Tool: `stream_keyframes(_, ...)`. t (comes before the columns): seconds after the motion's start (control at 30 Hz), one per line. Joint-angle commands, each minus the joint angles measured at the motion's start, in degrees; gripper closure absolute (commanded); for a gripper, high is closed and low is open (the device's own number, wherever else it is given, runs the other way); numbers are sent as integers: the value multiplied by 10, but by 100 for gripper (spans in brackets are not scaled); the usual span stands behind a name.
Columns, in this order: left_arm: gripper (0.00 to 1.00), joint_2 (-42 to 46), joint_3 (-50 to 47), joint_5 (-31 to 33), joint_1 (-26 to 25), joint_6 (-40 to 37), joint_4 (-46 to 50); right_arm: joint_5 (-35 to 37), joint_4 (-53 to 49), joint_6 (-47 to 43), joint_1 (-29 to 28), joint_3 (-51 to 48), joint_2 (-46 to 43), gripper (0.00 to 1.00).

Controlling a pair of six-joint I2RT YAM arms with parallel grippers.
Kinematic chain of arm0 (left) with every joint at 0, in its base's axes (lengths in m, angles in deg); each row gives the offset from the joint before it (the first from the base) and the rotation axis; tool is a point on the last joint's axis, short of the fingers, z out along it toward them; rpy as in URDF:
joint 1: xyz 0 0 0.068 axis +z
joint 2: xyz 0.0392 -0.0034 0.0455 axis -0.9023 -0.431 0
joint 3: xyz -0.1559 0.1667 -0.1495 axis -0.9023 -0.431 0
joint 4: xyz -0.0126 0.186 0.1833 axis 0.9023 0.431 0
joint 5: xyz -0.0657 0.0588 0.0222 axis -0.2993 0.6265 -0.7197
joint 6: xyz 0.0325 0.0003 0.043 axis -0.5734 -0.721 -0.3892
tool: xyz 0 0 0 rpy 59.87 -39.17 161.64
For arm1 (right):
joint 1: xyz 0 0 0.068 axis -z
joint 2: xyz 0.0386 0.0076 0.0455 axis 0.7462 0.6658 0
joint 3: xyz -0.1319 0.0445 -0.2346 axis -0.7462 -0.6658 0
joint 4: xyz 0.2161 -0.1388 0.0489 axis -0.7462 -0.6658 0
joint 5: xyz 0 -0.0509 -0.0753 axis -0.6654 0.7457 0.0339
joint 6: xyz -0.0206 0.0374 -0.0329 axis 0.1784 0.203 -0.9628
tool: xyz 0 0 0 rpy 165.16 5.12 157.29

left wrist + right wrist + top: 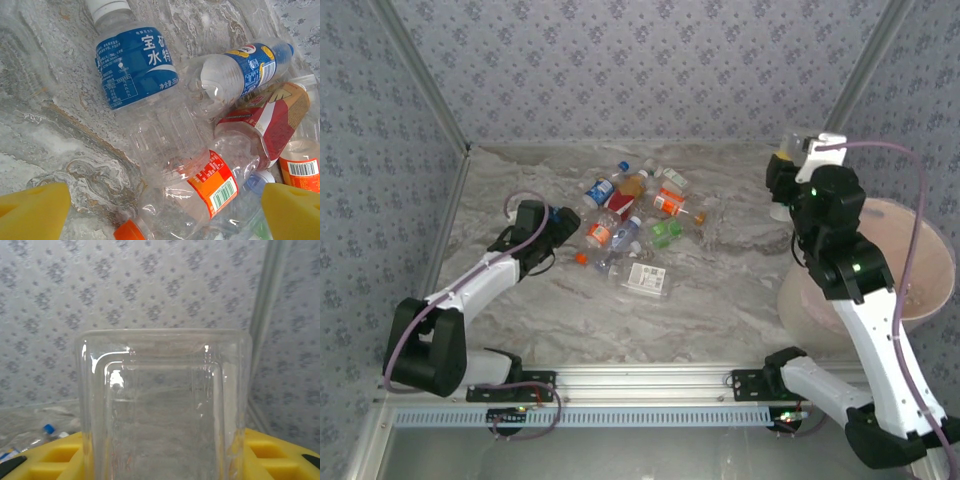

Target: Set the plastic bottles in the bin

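Several plastic bottles (630, 225) lie in a heap at the middle of the marble table. My left gripper (565, 225) sits at the heap's left edge, open. In the left wrist view its yellow fingertips (32, 212) stand wide on either side of a clear bottle with an orange label and orange cap (200, 195); a blue-labelled bottle (135, 65) lies beyond. My right gripper (788, 165) is raised left of the bin (925, 265) and shut on a clear square-sided bottle (162, 410), whose lower part sticks out below the gripper.
A red-labelled bottle (265, 120) and a second blue-labelled one (250, 65) lie right of the left gripper. A flattened white-labelled bottle (646, 279) lies nearest the front. Patterned walls close the back and sides; a metal rail (650, 380) runs along the near edge.
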Motion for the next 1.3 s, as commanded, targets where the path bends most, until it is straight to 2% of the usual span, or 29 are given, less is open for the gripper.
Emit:
stream_keyframes(0.0, 2, -10, 11, -5, -7, 7, -14, 93, -65, -26, 6, 21, -26, 49)
stream_keyframes(0.23, 2, -38, 38, -15, -18, 4, -16, 232, -163, -38, 22, 42, -33, 49)
stream_keyframes(0.33, 2, -46, 52, -21, -22, 2, -14, 278, -209, -12, 63, 50, -34, 52)
stream_keyframes(0.47, 2, -47, 66, -23, -23, -7, 0, 240, -235, 17, 139, 33, -51, 52)
stream_keyframes(0.57, 2, -47, 71, -23, -24, -13, 8, 208, -215, 22, 189, -15, -64, 51)
stream_keyframes(0.7, 2, -48, 73, -35, -23, -16, 8, 202, -171, 14, 234, -77, -73, 49)
stream_keyframes(1.0, 2, -43, 66, -43, -24, -14, 16, 171, -17, 24, 276, -232, -111, 47)
stream_keyframes(1.17, 2, -40, 63, -43, -24, -18, 20, 150, 33, 39, 288, -280, -109, 42)
stream_keyframes(1.27, 2, -38, 63, -43, -24, -23, 26, 136, 29, 56, 290, -285, -103, 34)
